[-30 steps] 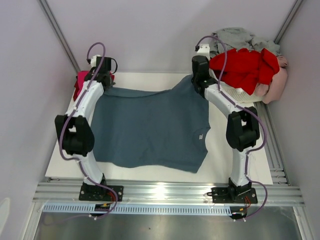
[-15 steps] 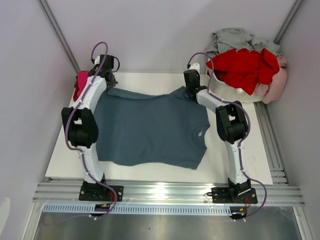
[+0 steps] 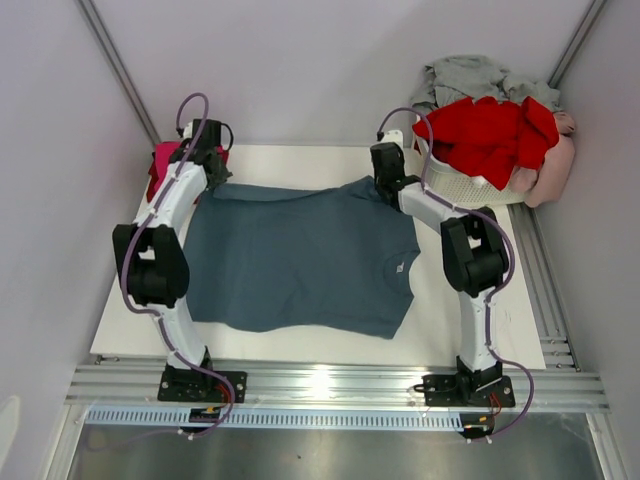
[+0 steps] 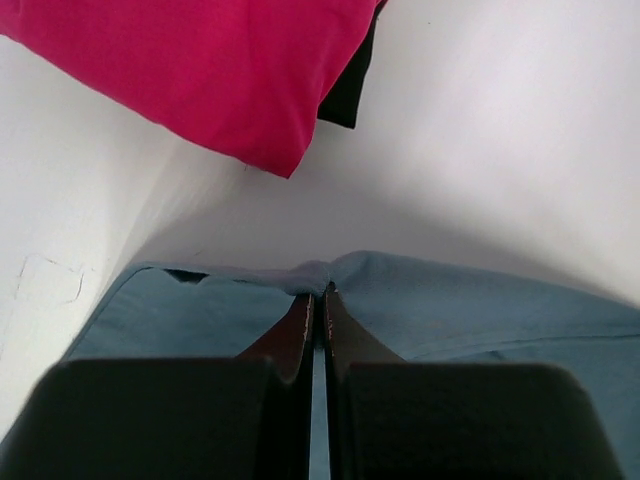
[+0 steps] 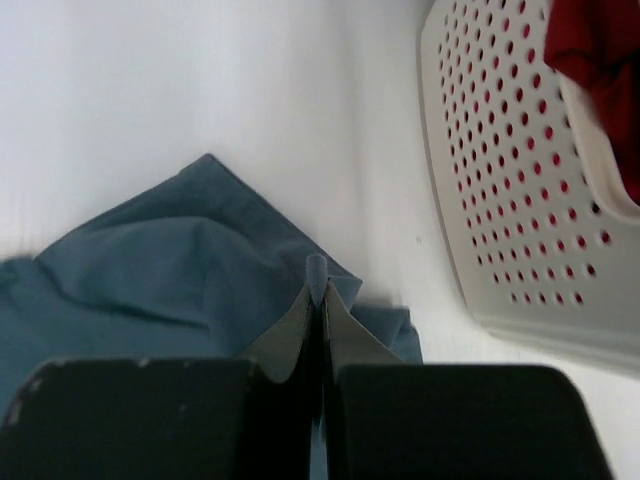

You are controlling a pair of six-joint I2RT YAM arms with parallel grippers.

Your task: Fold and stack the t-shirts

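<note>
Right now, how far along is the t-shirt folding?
Done: a magenta tee lies folded on a black one, far left. In hand: the blue-grey tee lies spread flat, both arms' jaws shut on its far edge. Left: folding it, plus the red tee, grey tee and pale pink tee piled on the basket.

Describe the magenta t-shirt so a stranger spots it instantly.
Look to the far left corner of the white table, beyond the left gripper. The magenta t-shirt lies there over a black one, the only vivid pink cloth, beside the spread blue-grey t-shirt.
</note>
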